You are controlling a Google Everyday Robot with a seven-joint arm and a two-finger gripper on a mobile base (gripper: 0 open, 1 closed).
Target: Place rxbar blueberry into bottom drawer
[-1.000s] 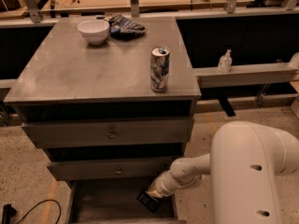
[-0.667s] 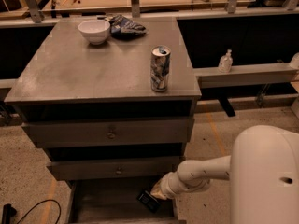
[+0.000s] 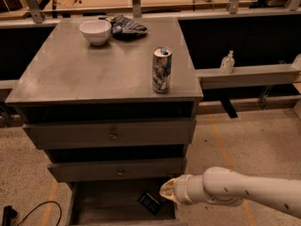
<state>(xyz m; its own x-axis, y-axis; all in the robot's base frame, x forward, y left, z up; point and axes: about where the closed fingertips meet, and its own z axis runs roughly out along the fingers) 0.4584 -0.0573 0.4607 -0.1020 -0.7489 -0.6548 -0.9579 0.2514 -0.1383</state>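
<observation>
The rxbar blueberry (image 3: 150,203) is in the open bottom drawer (image 3: 108,199) of the cabinet (image 3: 94,74), towards the drawer's right side. This is about the same spot as a second ago. Its long axis runs obliquely to the cabinet's front. One end points back and left, and the other points forward and right, towards the drawer's right wall. The pale lettering faces up.

The gripper (image 3: 168,191) hangs just beside the bar's upper right edge, below the right end of the cabinet's middle drawer (image 3: 117,170), and has risen. It does not grip the bar. Whether it is spread or closed cannot be told.

The arm (image 3: 244,192) has changed most. The bulky white body that filled the space right of the cabinet has gone, and a single pale link now reaches in level from the right.

The top drawer (image 3: 110,134) and the middle drawer stand slightly out. On the cabinet's top, a printed can (image 3: 162,70) stands upright near the front right corner. A white bowl (image 3: 95,31) and a patterned bag (image 3: 124,26) lie at the back edge. None of the three has moved.
</observation>
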